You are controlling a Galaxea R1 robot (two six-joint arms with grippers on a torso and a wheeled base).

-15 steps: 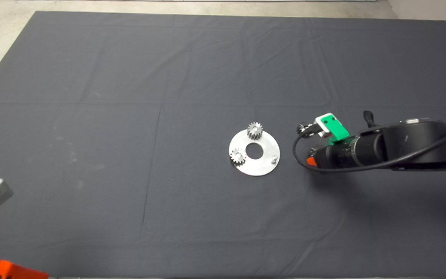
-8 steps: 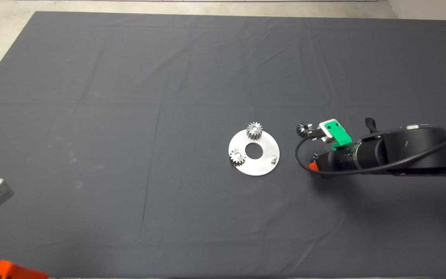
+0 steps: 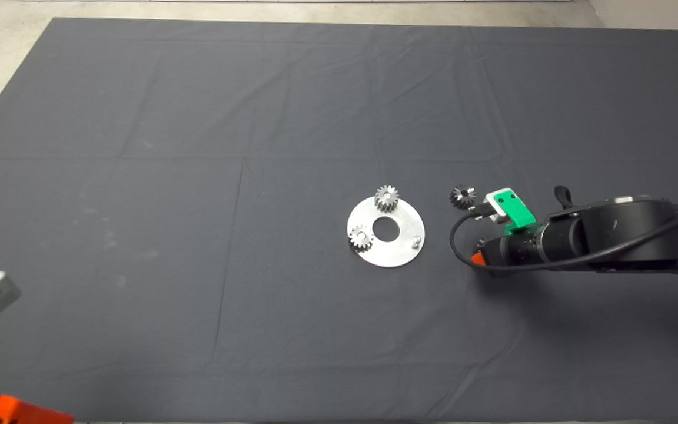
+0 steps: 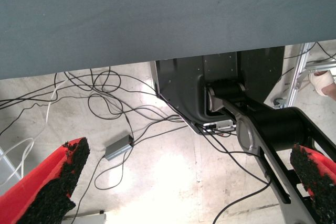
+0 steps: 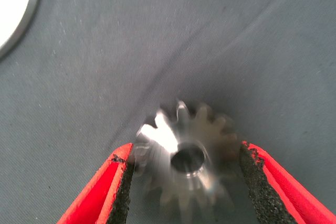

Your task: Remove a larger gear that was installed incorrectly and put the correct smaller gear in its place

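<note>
The larger gear [image 5: 181,153], silver-grey with slanted teeth and a round hole, sits blurred between my right gripper's [image 5: 186,182] red fingers, with a thin gap at each pad. In the head view the right gripper [image 3: 479,252] is low over the mat, right of the round silver plate [image 3: 401,250], and hides that gear. The smaller dark gear [image 3: 462,196] lies on the mat just beyond the gripper. The plate carries two small pale gears [image 3: 386,198] [image 3: 361,237] and a bare peg [image 3: 416,240]. My left gripper [image 4: 189,182] is open and parked at the lower left.
The plate's edge [image 5: 16,14] shows in the right wrist view. A black cable [image 3: 454,241] loops from the right wrist toward the plate. The left wrist view shows the mat's edge, floor cables and a robot base [image 4: 210,87].
The right arm has drawn back to the right and slightly toward the near edge, away from the plate. The dark gear now shows fully clear of the gripper.
</note>
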